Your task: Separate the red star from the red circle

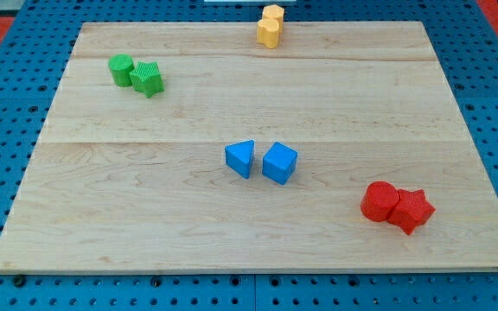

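The red circle [378, 200] and the red star [411, 210] sit touching each other at the view's lower right of the wooden board [145, 216], the circle on the left, the star on the right. My tip and the rod do not show in the camera view.
A blue triangle [241, 158] and a blue cube [279, 162] sit side by side near the board's middle. A green circle [121, 68] and a green star [147, 79] touch at the upper left. Two yellow blocks [271, 27] stand together at the top edge.
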